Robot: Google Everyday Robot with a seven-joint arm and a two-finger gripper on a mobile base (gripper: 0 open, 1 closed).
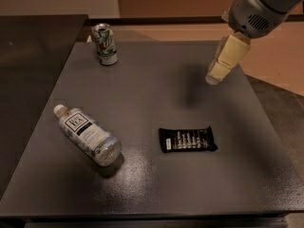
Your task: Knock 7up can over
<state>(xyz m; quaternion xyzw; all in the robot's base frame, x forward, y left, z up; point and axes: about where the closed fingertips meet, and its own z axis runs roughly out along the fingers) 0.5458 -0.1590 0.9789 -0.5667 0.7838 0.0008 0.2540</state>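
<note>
One upright 7up can, one sideways bottle, one snack bar, one claw above table, far right, state unclear.

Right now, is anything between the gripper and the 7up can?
Nothing visible. The gripper hangs at far right; the white-and-green 7up can stands upright far left. The clear plastic bottle and black snack bar lie nearer the camera.

We list one dark grey table carrying three items: 7up can, upright, far left corner; clear bottle, on its side, near left; black bar wrapper, flat, right of centre. We note the gripper above the far right.
</note>
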